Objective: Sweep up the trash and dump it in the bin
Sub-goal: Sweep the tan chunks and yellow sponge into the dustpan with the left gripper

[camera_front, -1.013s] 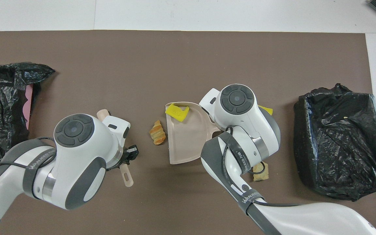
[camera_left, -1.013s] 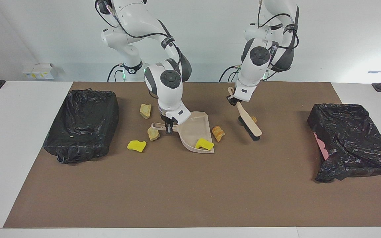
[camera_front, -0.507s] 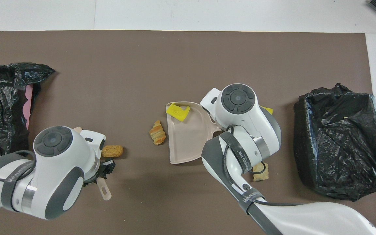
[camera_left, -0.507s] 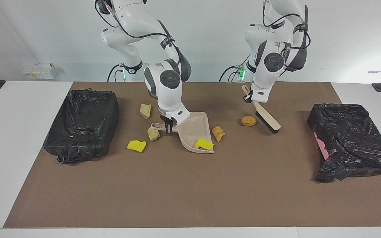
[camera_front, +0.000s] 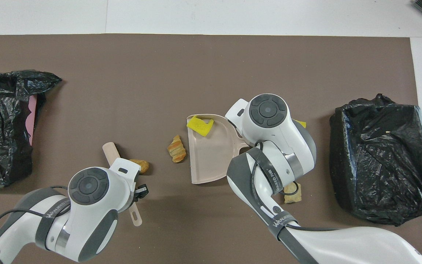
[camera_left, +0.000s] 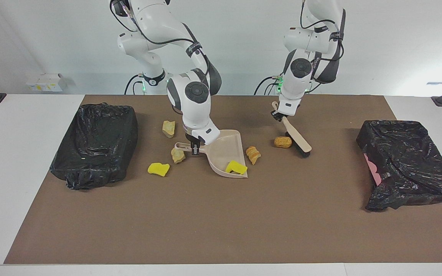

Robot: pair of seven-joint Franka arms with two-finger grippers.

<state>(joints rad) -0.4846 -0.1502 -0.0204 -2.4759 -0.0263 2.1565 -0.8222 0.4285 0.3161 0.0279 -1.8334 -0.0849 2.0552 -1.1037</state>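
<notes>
Left gripper (camera_left: 277,114) grips the flat beige brush (camera_left: 296,141) beside a crusty brown lump (camera_left: 282,142); right gripper (camera_left: 195,148) clamps the smooth plastic dustpan (camera_left: 221,152) handle.

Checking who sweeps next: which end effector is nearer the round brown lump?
Left. The left end effector holds the brush right beside the brown lump; the right end effector grips the dustpan handle, farther off.
</notes>
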